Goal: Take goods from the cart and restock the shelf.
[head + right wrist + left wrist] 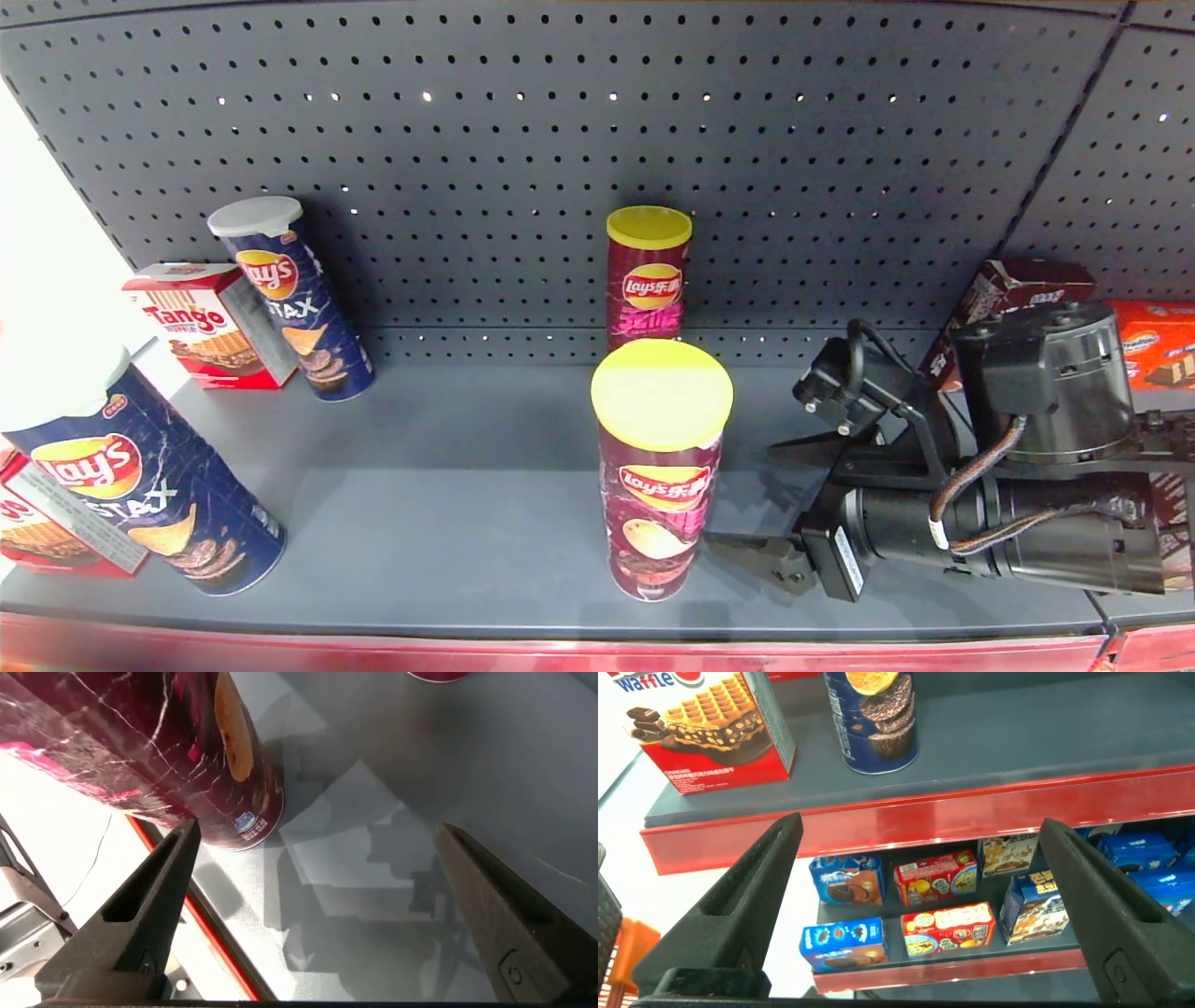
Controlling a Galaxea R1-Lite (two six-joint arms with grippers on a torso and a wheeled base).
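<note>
Right gripper (742, 495) spread apart, empty, just beside front maroon chip can (659, 467) on shelf (448, 504); left gripper (920, 819) likewise apart.

Dark grey pegboard wall (560, 112) stands behind (light glints through some holes).

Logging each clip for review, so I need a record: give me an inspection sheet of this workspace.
Surface: grey shelf board, red front edge, pegboard behind.
Job's things: front maroon can standing near the shelf edge; rear maroon can behind it by the pegboard; rear blue can, front blue can and two red wafer boxes at the left.
Clutter: nothing seen.
Grippers: right gripper open, empty, beside the front maroon can; left gripper open, empty, facing the shelf front.
Cables: braided cable along the right arm.
Surroundings: boxed goods on lower shelves; more boxes at the shelf's right end.
</note>
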